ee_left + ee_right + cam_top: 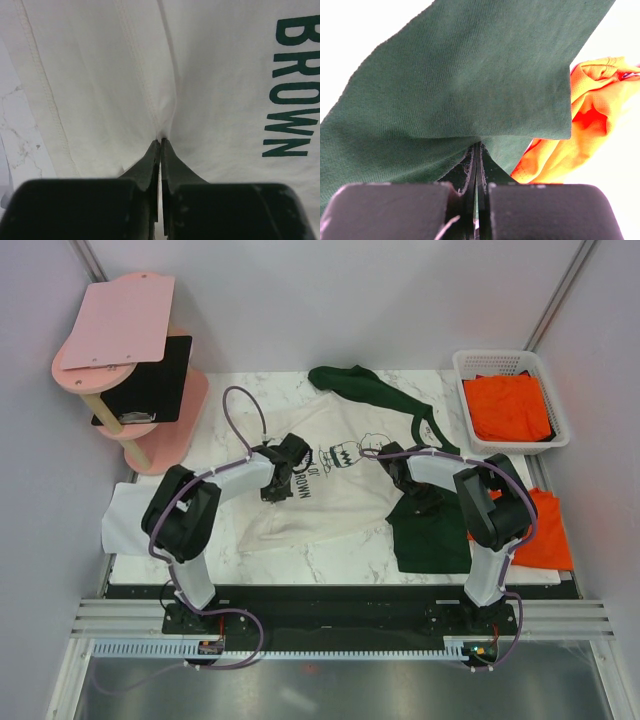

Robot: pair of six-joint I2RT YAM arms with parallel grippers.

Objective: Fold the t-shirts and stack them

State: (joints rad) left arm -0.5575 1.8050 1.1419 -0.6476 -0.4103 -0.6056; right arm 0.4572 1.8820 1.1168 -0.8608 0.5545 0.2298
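Note:
A cream-white t-shirt [340, 480] with dark green sleeves and a Charlie Brown print lies spread on the marble table [330, 562]. My left gripper [276, 487] is shut on a pinch of its cream cloth [215, 75], which puckers at the tips [160, 142] beside the word BROWN [292, 85]. My right gripper [416, 502] is shut on the shirt's dark green sleeve [470, 75], which lies beyond the fingertips [477, 146]. An orange t-shirt [545, 530] lies at the table's right edge, seen past the sleeve [585, 125]. More orange t-shirts [510, 405] fill the basket.
The white plastic basket [468, 365] stands at the back right. A pink two-tier stand [90, 370] with a black clipboard [150, 390] is at the back left. A white cloth hangs over the table's left edge.

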